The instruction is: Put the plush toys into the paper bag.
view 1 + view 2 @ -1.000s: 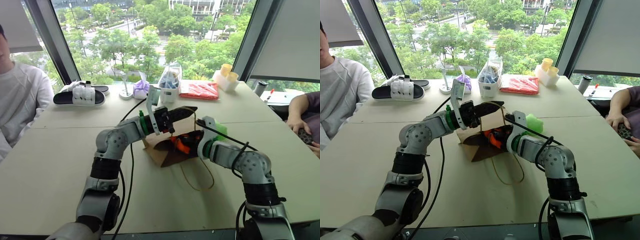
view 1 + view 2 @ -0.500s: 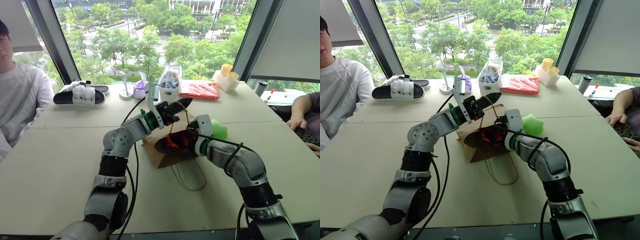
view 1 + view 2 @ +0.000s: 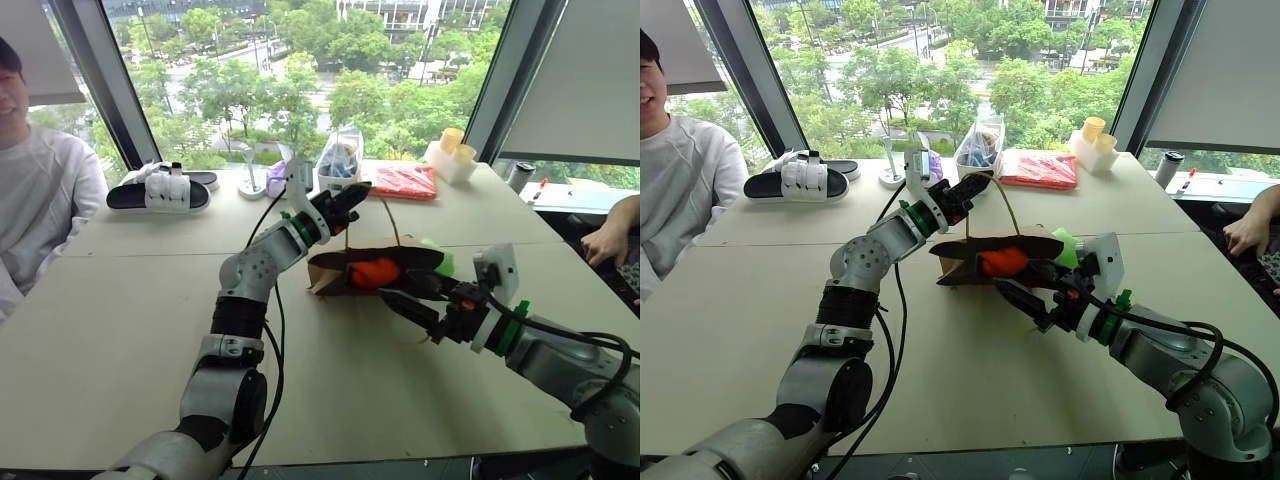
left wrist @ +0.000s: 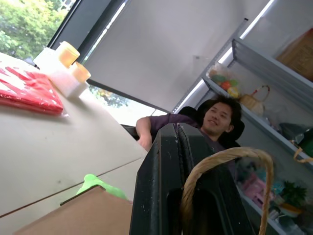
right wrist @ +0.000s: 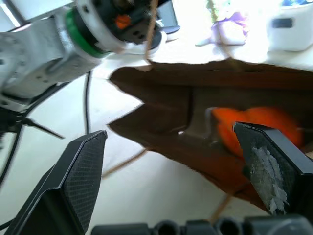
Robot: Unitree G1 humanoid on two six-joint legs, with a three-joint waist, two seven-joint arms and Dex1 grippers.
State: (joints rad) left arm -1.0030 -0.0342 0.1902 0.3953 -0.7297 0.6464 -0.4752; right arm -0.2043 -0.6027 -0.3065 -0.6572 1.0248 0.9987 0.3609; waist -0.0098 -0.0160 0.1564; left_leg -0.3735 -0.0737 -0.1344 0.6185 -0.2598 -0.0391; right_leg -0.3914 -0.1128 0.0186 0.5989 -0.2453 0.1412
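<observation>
The brown paper bag (image 3: 325,275) lies on the table with its mouth facing me. The round orange plush toy (image 3: 377,272) sits inside it. My left gripper (image 3: 350,196) is shut on the bag's string handle (image 4: 221,161) and holds it up above the bag. The light green plush toy (image 3: 441,259) lies on the table behind the bag, partly hidden by it. My right gripper (image 3: 412,293) hovers open just in front of the bag's mouth with nothing between its fingers (image 5: 82,165). The orange toy (image 5: 259,125) shows beyond them.
A person in white (image 3: 40,190) sits at the left, and another person's hand (image 3: 610,238) rests at the right edge. Along the far side stand slippers (image 3: 160,188), a purple bundle (image 3: 280,178), a clear tub (image 3: 340,160), a red packet (image 3: 400,181) and yellow cups (image 3: 452,150).
My right gripper has drawn back out of the bag and opened, leaving the orange toy inside. My left gripper has pushed the handle further forward, stretching the bag's mouth wide.
</observation>
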